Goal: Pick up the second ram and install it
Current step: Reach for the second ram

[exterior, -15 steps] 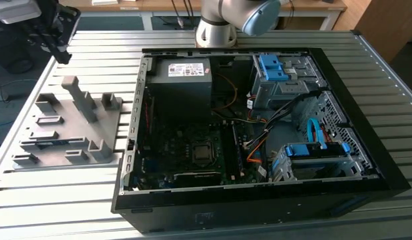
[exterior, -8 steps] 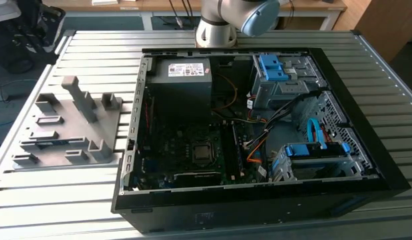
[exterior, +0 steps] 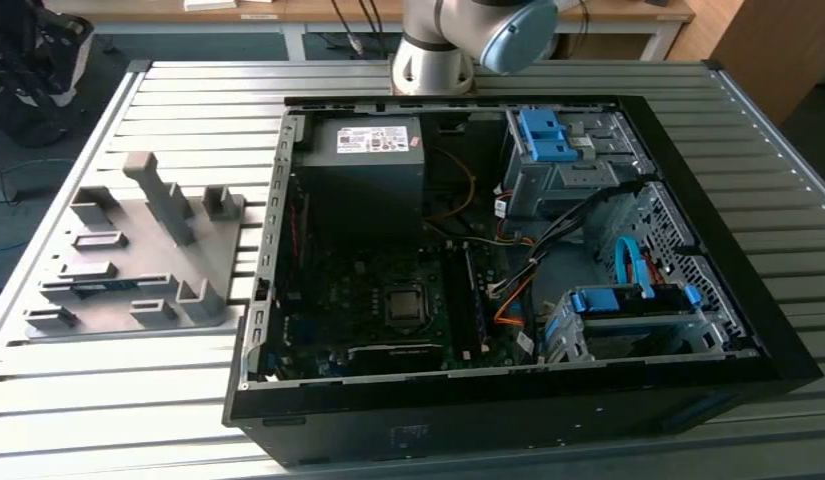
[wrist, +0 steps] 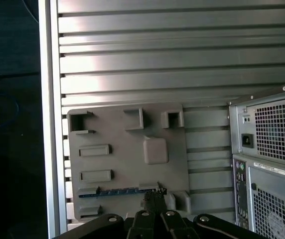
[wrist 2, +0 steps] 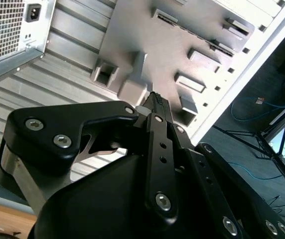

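Observation:
The second ram point(wrist: 116, 191) is a thin blue stick lying in a slot of the grey holder plate point(wrist: 127, 169). In the exterior view the ram point(exterior: 103, 288) sits low on the holder plate point(exterior: 132, 260), at the exterior view's left of the open computer case point(exterior: 519, 250). My gripper point(wrist: 155, 193) hangs well above the plate with its black fingertips together and nothing between them, lined up near one end of the stick. In the second wrist view the gripper point(wrist 2: 156, 101) points down at the plate point(wrist 2: 147, 45).
The black memory slots point(exterior: 472, 290) run beside the processor socket point(exterior: 405, 305) inside the case. A power supply point(exterior: 365, 160), blue drive cages point(exterior: 626, 305) and loose cables fill the case. The ribbed metal table point(exterior: 426, 75) has its edge close to the plate.

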Motion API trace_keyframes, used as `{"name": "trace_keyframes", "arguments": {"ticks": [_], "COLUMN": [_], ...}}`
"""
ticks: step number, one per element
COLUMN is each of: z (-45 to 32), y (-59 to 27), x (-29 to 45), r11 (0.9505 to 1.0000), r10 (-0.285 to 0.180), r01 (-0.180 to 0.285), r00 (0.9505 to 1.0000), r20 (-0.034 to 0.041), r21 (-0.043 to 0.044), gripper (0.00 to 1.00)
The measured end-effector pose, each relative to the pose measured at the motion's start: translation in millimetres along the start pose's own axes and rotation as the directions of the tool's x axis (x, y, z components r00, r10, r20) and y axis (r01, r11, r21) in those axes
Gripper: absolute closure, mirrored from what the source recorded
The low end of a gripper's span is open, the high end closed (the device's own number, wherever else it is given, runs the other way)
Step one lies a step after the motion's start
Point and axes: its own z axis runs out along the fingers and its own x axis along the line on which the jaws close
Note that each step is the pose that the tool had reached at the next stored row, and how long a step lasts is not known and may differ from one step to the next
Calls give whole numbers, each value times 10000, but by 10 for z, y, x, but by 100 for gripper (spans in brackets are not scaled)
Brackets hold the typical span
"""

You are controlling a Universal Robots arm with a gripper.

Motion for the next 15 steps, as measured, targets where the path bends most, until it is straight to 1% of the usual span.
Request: {"name": "trace_keyframes", "arguments": {"ticks": [4, 6, 9, 15], "z": [-2, 4, 36, 142], "y": [-9, -12, -15, -19], "x": [116, 147, 160, 164], "r11": [10000, 10000, 10000, 10000], "r10": [1, 1, -2, 0], "r01": [-1, -1, 2, 0], "r00": [10000, 10000, 10000, 10000], "r20": [-3, 0, -1, -1], "r21": [2, 0, 0, 7], "gripper": [90, 90, 90, 90]}}
